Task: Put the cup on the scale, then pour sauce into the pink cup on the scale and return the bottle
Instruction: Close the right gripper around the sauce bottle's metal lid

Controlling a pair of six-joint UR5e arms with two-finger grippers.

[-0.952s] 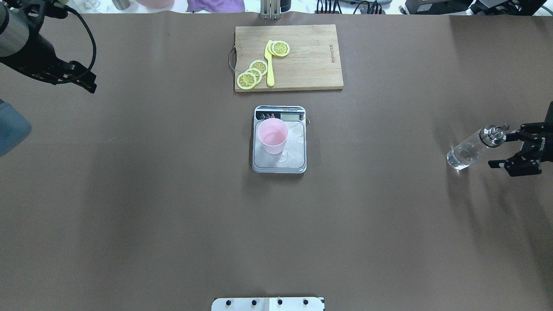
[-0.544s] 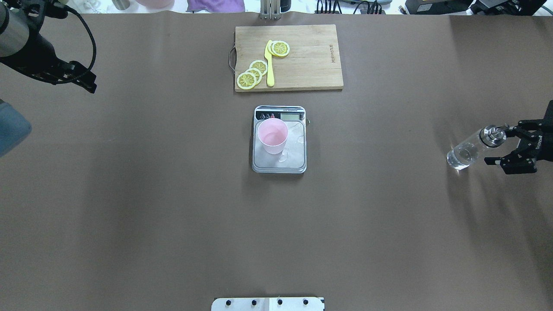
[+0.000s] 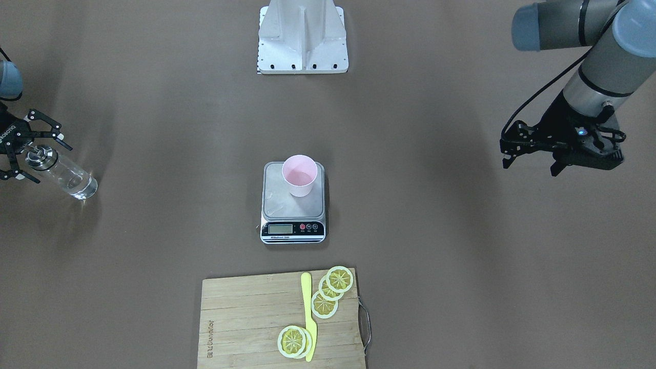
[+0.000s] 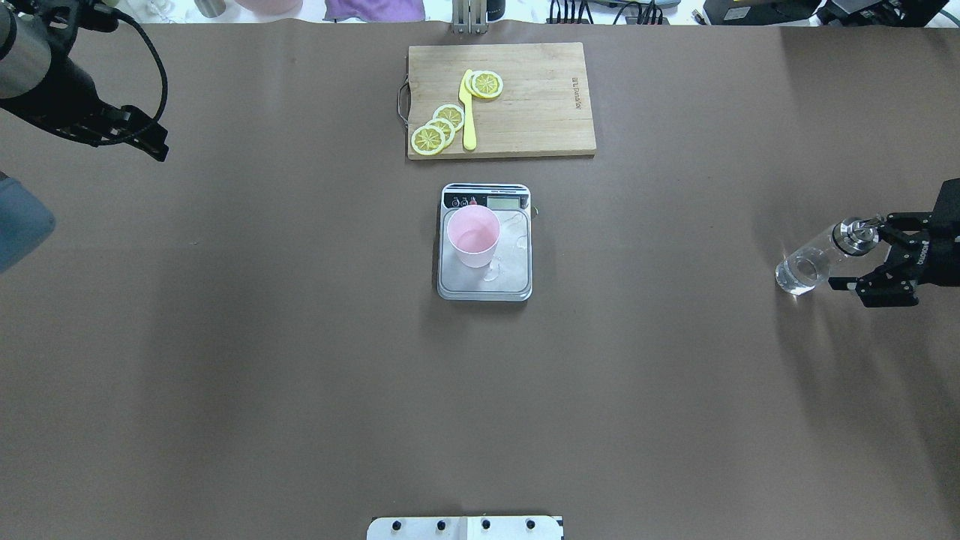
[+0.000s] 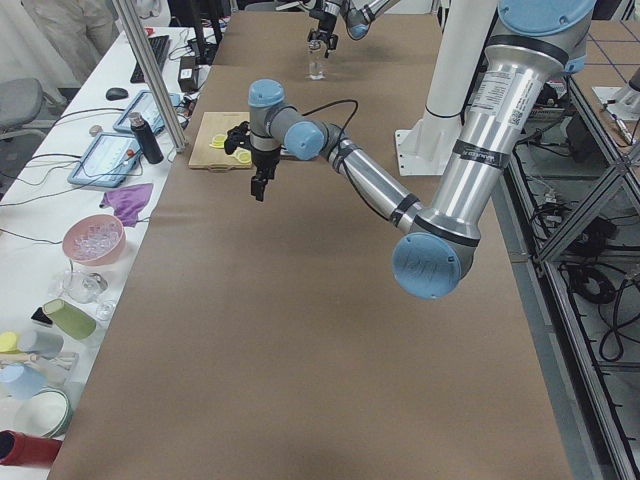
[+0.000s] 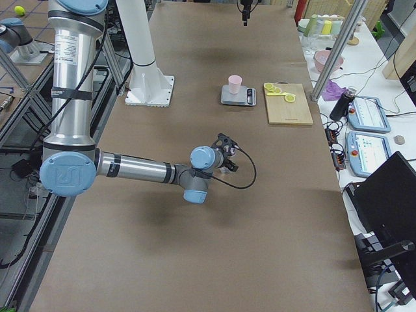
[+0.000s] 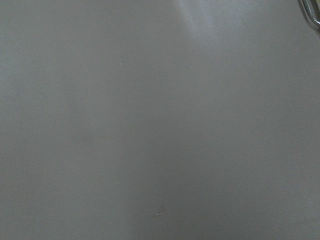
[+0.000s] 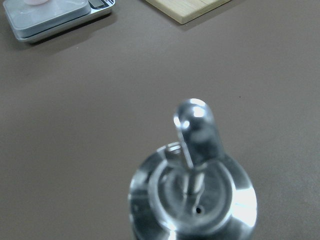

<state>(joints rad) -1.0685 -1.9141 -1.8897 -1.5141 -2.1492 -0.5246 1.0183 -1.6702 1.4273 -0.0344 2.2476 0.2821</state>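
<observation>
The pink cup (image 4: 473, 236) (image 3: 299, 175) stands upright on the scale (image 4: 510, 279) (image 3: 279, 204) at mid-table. Glossy clear patches show on the steel plate beside it. The bottle (image 4: 814, 261) (image 3: 66, 177) stands upright on the table at the far right of the overhead view, with clear sauce (image 4: 795, 274) low inside. My right gripper (image 4: 862, 253) (image 3: 51, 165) is open, its fingers straddling the steel cap (image 8: 195, 195) with gaps either side. My left gripper (image 4: 150, 139) (image 3: 529, 168) hangs open and empty over the far-left table.
A wooden cutting board (image 4: 540, 97) (image 3: 246, 318) lies beyond the scale, carrying lemon slices (image 4: 439, 127) and a yellow knife (image 4: 468, 112). The white robot mount (image 3: 302, 36) sits at the near edge. Brown table surface stretches between scale and bottle.
My right gripper has slid leftward in the overhead view, closing in around the bottle's cap while staying open. Bottle, cup, scale and left arm have not moved.
</observation>
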